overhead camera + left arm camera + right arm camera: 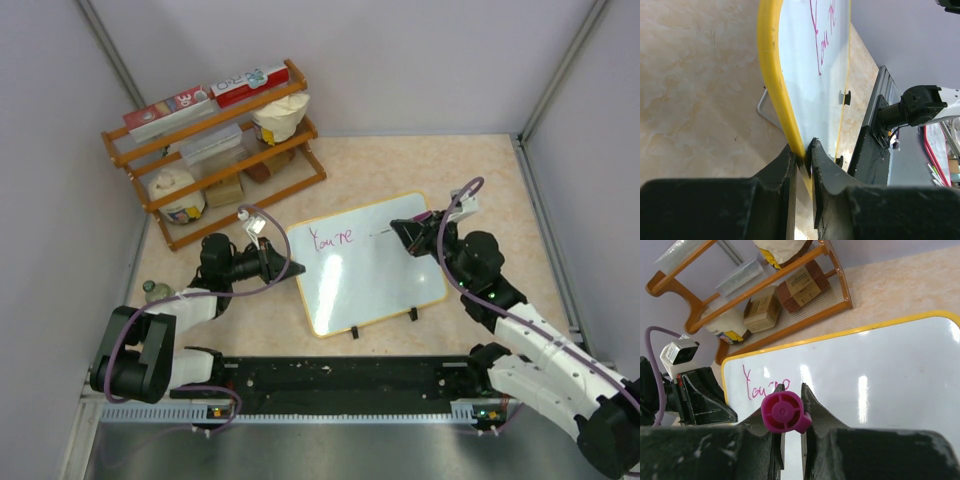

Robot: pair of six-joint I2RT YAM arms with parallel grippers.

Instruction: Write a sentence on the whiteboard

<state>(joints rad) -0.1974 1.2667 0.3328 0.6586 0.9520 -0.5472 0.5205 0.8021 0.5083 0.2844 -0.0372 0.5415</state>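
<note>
The whiteboard (370, 275) stands at a slant mid-table, white with a yellow rim and two black clips (353, 333) on its near edge. Pink writing (331, 238) reading "You're" runs along its far left part. My left gripper (293, 268) is shut on the board's left rim; in the left wrist view the yellow rim (771, 75) runs down between the jaws of that gripper (805, 159). My right gripper (402, 232) hovers over the board's far right part, shut on a magenta marker (783, 412) whose rear end faces the wrist camera. The marker's tip is hidden.
A wooden rack (215, 140) with boxes, bags and jars stands at the back left. A small bottle (152, 290) sits by the left arm. A black rail (340, 375) runs along the near edge. Grey walls close in both sides.
</note>
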